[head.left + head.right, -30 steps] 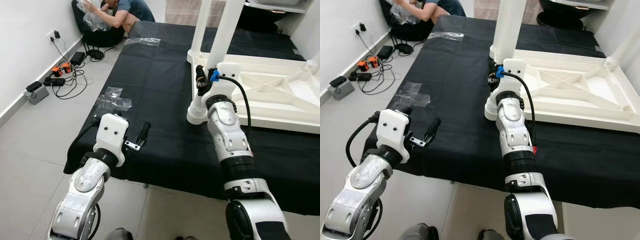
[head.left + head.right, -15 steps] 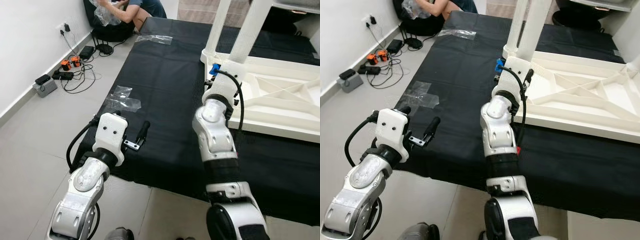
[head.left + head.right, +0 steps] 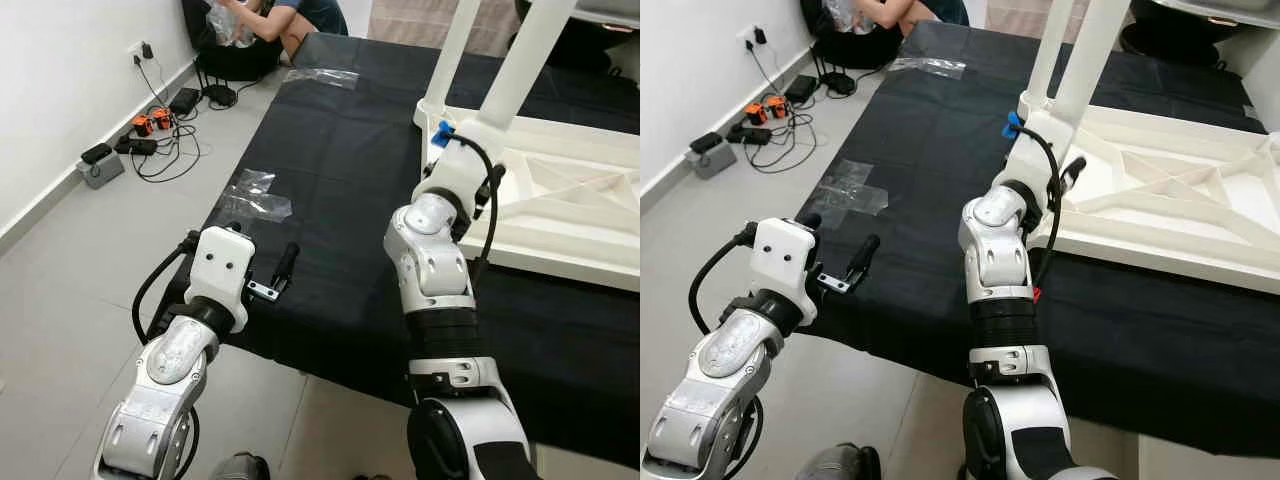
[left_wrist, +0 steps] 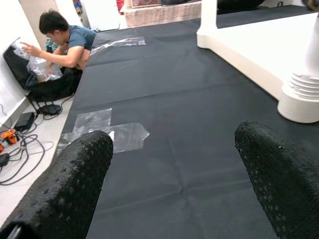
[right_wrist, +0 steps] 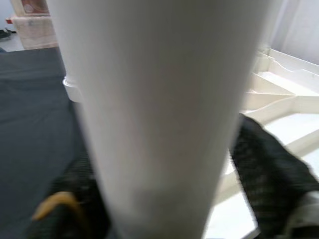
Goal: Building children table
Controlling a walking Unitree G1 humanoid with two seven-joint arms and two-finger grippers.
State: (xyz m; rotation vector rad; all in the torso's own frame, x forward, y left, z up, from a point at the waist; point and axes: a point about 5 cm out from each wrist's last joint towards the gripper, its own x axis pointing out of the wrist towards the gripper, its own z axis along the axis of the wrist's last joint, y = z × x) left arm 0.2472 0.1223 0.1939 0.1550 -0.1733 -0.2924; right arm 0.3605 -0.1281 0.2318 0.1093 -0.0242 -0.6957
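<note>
Over the last second the right gripper [image 5: 164,199] has shifted a little at the near white leg [image 5: 159,99] of the upturned table [image 3: 560,200], fingers straddling it, likely to seat it; left gripper [image 4: 174,174] idles spread.

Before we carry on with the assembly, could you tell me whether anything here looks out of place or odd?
Mostly tidy. The white table lies upside down on the black cloth, legs up, as assembly needs. Strips of clear tape lie stuck flat at the cloth's edge, and one more at its far end.
</note>
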